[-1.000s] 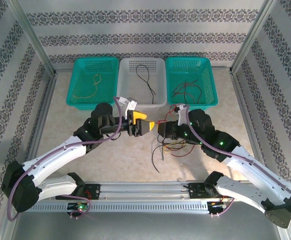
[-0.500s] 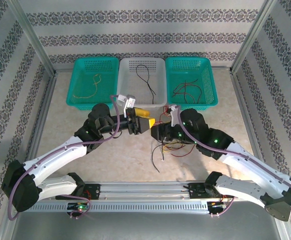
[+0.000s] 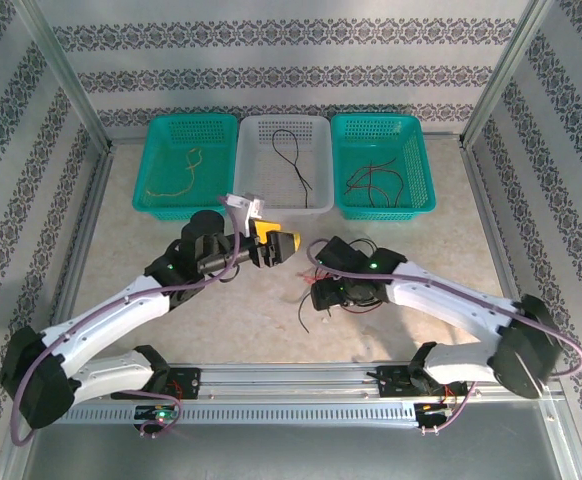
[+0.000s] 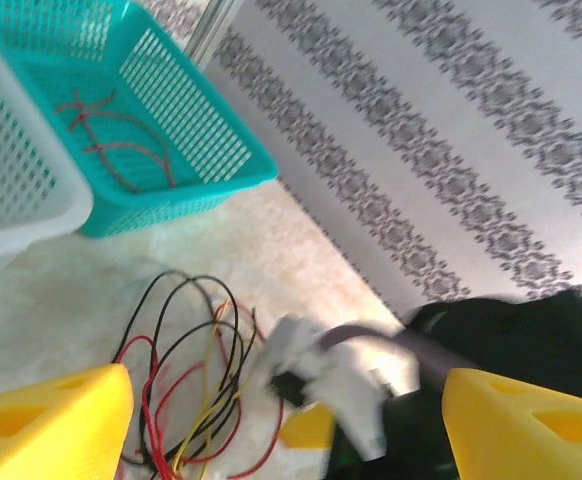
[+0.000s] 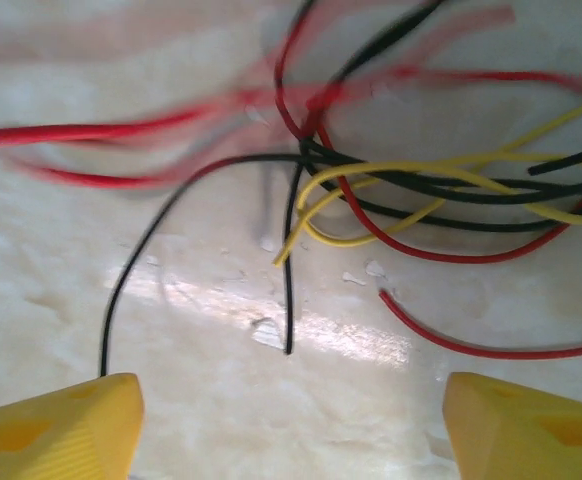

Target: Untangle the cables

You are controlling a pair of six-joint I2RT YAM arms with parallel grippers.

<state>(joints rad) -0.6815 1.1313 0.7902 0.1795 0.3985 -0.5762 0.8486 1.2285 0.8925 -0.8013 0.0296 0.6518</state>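
A tangle of thin red, black and yellow cables (image 3: pixel 356 296) lies on the pale, shiny surface (image 3: pixel 221 320). It is near the middle, a little toward the right edge. One loose black strand (image 3: pixel 305 316) trails out of it toward the near edge.

The right claw (image 3: pixel 323 297) points down at the left side of the tangle. Its two yellow fingers (image 5: pixel 61 430) are wide apart, and nothing is between them. The cables lie flat on the surface just in front of the fingers.

The left claw (image 3: pixel 287 244) is near the middle of the surface, to the left of the tangle and not touching it. Its fingers are wide apart too, and it holds nothing.

Three plastic baskets sit in a row along the far edge. The blue-green basket on the left (image 3: pixel 186 208) has a yellow wire (image 3: pixel 186 165) in it. The white basket in the middle (image 3: pixel 306 203) has a black wire (image 3: pixel 293 160). The blue-green basket on the right (image 3: pixel 386 210) has red wires (image 3: pixel 376 182).
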